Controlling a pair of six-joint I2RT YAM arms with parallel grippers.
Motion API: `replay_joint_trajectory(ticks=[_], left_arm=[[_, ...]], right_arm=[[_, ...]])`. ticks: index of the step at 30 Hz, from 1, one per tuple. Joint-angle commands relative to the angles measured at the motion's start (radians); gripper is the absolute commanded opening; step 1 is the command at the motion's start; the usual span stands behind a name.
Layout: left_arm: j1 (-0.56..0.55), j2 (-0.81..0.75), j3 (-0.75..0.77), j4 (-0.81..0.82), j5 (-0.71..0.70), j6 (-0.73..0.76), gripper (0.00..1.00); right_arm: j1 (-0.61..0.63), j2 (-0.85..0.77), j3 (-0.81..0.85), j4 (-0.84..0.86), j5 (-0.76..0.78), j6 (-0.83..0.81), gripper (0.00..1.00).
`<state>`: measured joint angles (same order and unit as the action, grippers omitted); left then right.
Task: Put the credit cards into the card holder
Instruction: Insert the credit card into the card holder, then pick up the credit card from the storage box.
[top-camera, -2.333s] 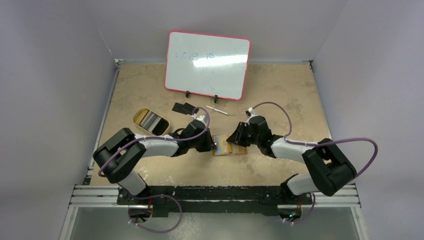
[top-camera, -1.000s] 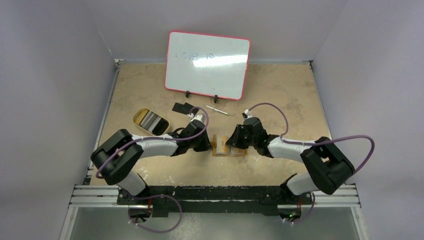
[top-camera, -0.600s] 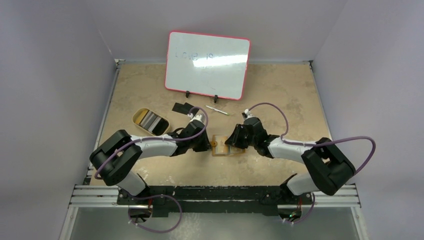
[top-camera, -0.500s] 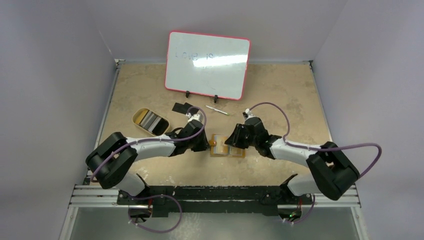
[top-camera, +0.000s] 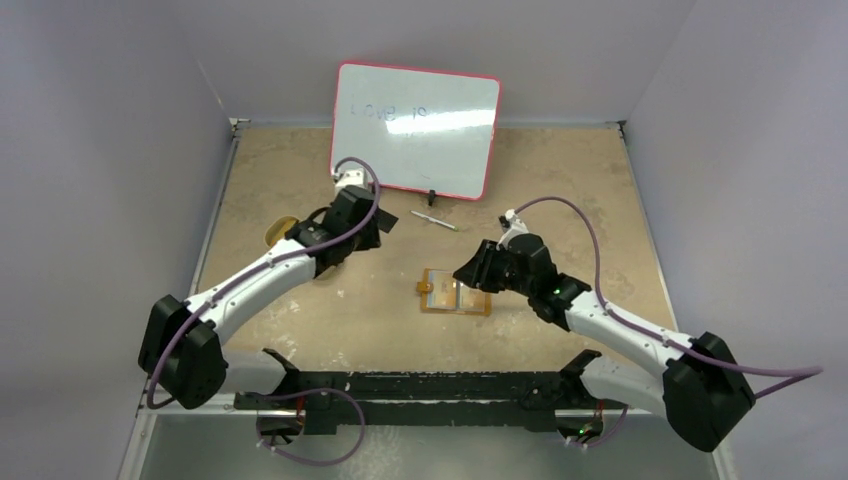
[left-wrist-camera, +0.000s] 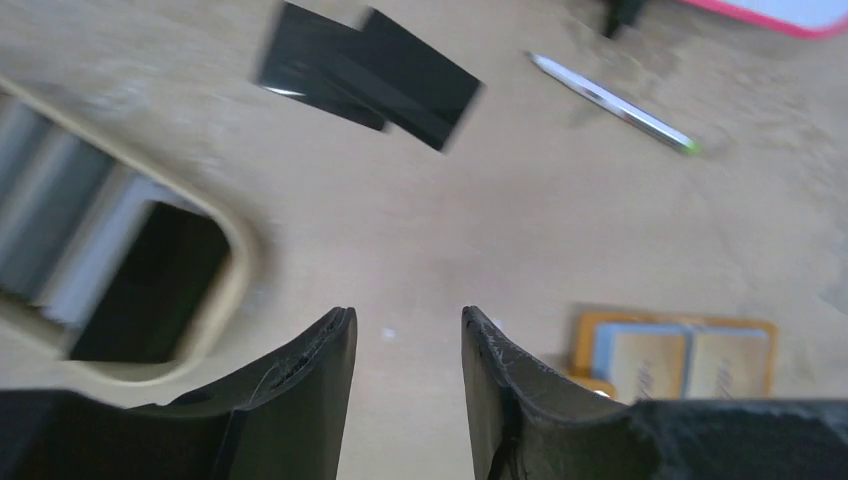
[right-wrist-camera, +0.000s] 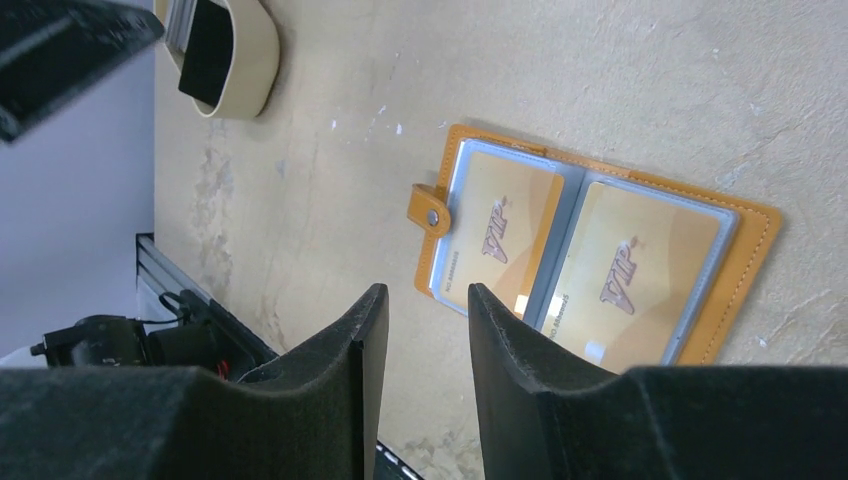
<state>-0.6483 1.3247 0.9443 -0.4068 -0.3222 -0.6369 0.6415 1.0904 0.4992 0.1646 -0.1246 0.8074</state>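
Step in hand, as best judged: fetching the next of the credit cards with the left arm.

Card holder (right-wrist-camera: 748, 262): open and flat on the worktop (top-camera: 560, 180), snap tab (right-wrist-camera: 430, 215) out to one side. Two orange-yellow cards (right-wrist-camera: 632, 268) sit in its clear sleeves, one per leaf. Whether a free sleeve lies beneath cannot be told.

Black cards (left-wrist-camera: 370, 80): two, overlapping, flat on the worktop, well apart from the card holder on its far-left side. Which one lies uppermost is unclear.

Left gripper (left-wrist-camera: 405, 320): empty, jaws at a narrow gap, above the worktop far-left of the card holder, just short of the black cards.

Right gripper (right-wrist-camera: 420, 290): empty, jaws narrowly parted, hovering over the card holder. It appears not to touch it.

Tin dish (left-wrist-camera: 120, 270): left of the card holder. Pen (left-wrist-camera: 612, 103): beyond the card holder. Leave both alone.

Handling notes for you:
- Flat cards offer little to bite, so come in tilted at an exposed corner and not square from above.
- Take one card only; a flat press would likely drag the pair together.
- Keep the jaw gap small, since a wide one will probably skate over the edge.
- Hold the right gripper ready to pin a leaf of the card holder while the card slides in.
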Motion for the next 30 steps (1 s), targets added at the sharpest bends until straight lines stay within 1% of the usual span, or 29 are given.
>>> replay_joint_trajectory(ticks=[1,3,5,10,14,16,18,21,26,30], left_arm=[[0.102,-0.042,0.101,-0.199,-0.202,0.216,0.44],[0.138,-0.042,0.119,-0.234,-0.271,0.264,0.45],[0.189,-0.039,0.123,-0.241,-0.283,0.305,0.46],[0.335,-0.002,0.128,-0.227,-0.168,0.387,0.46],[0.428,0.06,0.173,-0.247,-0.072,0.443,0.47],[0.45,0.085,0.194,-0.261,-0.079,0.468,0.48],[0.47,0.114,0.203,-0.255,-0.139,0.482,0.49],[0.505,0.169,0.217,-0.234,-0.167,0.481,0.49],[0.549,0.255,0.268,-0.227,-0.12,0.511,0.51],[0.559,0.305,0.293,-0.225,-0.035,0.521,0.51]], right_arm=[[0.004,-0.051,0.024,-0.031,0.025,-0.029,0.38],[0.004,-0.061,0.024,-0.035,0.025,-0.034,0.38],[0.005,-0.065,0.026,-0.039,0.025,-0.039,0.38],[0.005,-0.067,0.029,-0.043,0.022,-0.05,0.38],[0.005,-0.076,0.021,-0.049,0.023,-0.055,0.39],[0.004,-0.083,0.016,-0.051,0.026,-0.057,0.39],[0.004,-0.087,0.012,-0.048,0.024,-0.056,0.39],[0.004,-0.083,0.012,-0.038,0.018,-0.057,0.39],[0.005,-0.073,0.023,-0.042,0.012,-0.066,0.39],[0.004,-0.076,0.02,-0.042,0.015,-0.068,0.39]])
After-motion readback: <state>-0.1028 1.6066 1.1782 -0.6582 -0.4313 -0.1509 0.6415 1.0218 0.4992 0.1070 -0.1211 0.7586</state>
